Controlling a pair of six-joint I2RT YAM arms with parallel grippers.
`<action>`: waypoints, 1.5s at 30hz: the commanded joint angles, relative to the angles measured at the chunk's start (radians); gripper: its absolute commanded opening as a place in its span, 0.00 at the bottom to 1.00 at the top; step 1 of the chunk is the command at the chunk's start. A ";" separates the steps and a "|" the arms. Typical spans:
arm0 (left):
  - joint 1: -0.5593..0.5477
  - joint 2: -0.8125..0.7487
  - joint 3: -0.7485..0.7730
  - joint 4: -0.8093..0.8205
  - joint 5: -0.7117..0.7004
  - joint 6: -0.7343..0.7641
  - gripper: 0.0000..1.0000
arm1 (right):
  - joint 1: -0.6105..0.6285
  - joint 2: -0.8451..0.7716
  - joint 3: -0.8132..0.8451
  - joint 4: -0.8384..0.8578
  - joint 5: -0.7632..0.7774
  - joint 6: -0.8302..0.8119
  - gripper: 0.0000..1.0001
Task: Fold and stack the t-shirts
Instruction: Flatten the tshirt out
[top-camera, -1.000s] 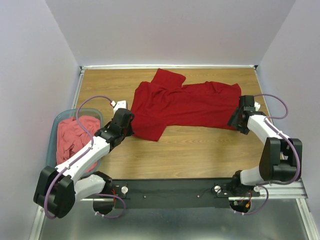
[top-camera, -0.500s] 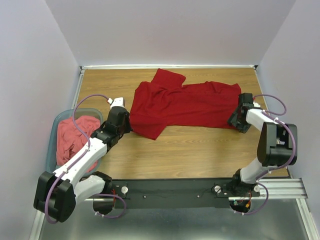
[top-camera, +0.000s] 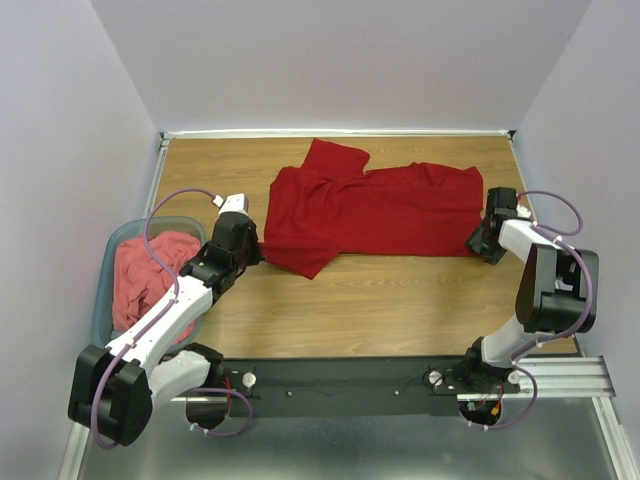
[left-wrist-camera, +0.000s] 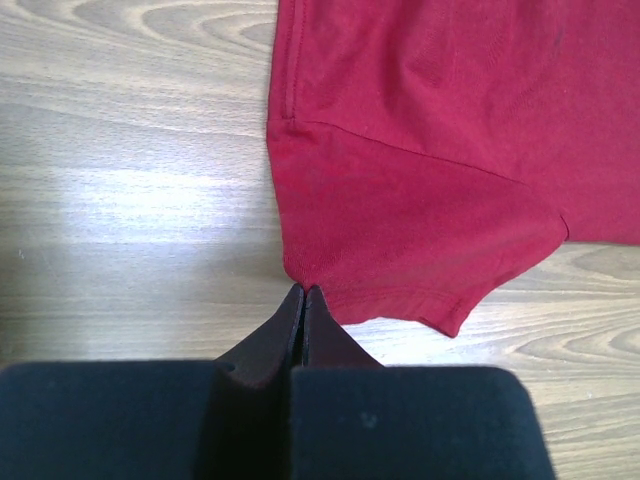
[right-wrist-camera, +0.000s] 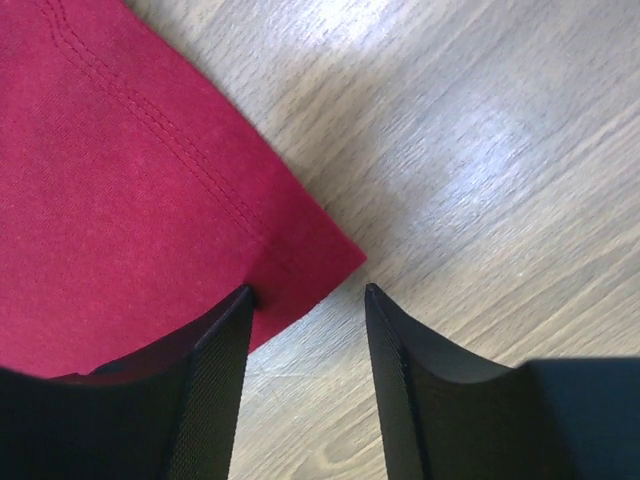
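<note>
The blue-grey plastic tub (top-camera: 125, 230) holds a crumpled coral-pink t-shirt (top-camera: 145, 278). The crimson t-shirt (top-camera: 370, 210) lies spread on the worktop (top-camera: 380, 300). The left fingers (left-wrist-camera: 272, 340) are clenched on its sleeve hem, and the right fingers (right-wrist-camera: 215, 370) are parted astride its hem corner.

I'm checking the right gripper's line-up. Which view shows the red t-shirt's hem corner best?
Right wrist: the hem corner of the red t-shirt is close and sharp, between the open right gripper's fingers. Top external shows it tiny, beside that gripper. Left wrist shows only a sleeve, its edge pinched by the left gripper.
</note>
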 joint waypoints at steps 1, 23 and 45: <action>0.010 -0.019 -0.014 0.020 0.014 0.018 0.00 | -0.012 0.000 -0.032 0.001 -0.017 -0.017 0.54; 0.010 -0.013 -0.014 0.020 0.017 0.018 0.00 | -0.021 -0.011 0.013 -0.008 -0.011 -0.020 0.63; 0.010 -0.008 -0.014 0.027 0.014 0.019 0.00 | -0.036 0.003 -0.039 0.044 -0.013 -0.049 0.01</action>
